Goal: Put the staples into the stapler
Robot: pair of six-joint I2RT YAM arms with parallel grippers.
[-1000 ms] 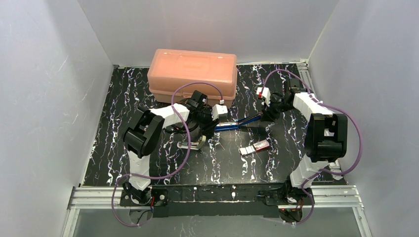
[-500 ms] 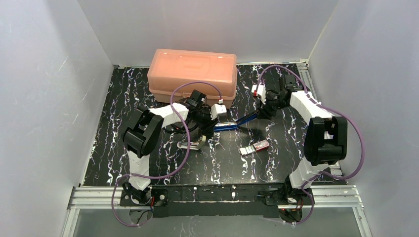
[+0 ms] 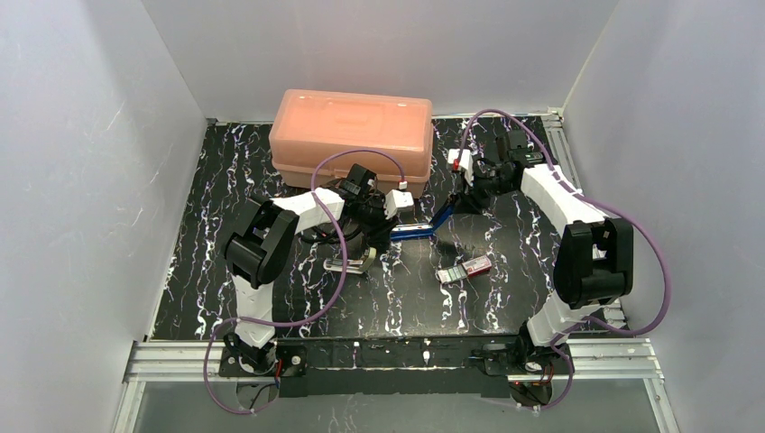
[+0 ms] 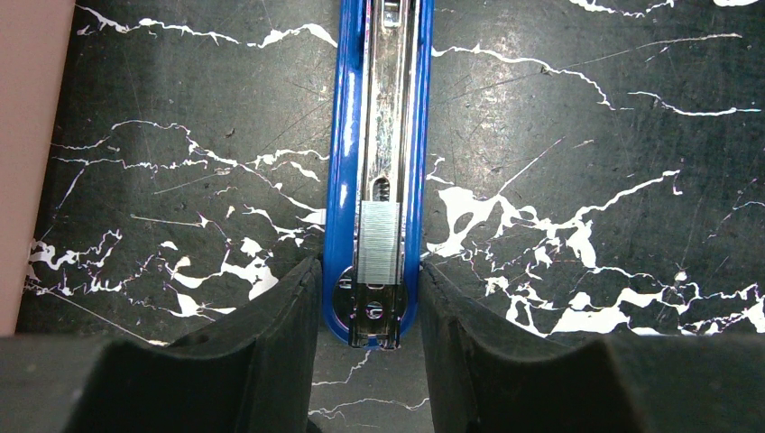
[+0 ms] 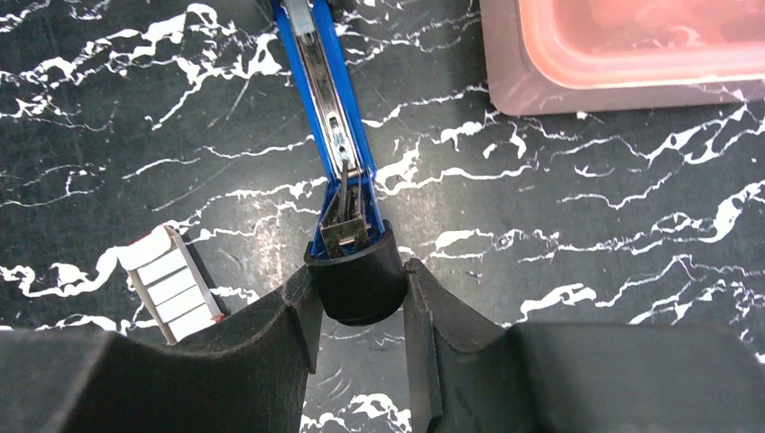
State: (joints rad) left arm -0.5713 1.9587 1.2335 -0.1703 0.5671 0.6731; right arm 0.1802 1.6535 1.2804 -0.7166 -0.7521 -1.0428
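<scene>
My left gripper point(image 4: 365, 284) sat closed snugly on the blue stapler point(image 4: 379, 135) at its nose, with a staple strip point(image 4: 379, 236) in the channel. My right gripper point(image 5: 359, 287) pinched the lid point(image 5: 325, 99) by its black cap. The staples box point(image 3: 465, 269) lay nearer, right of centre. I judged the lid needed raising and swinging over slowly, kept in line.
</scene>
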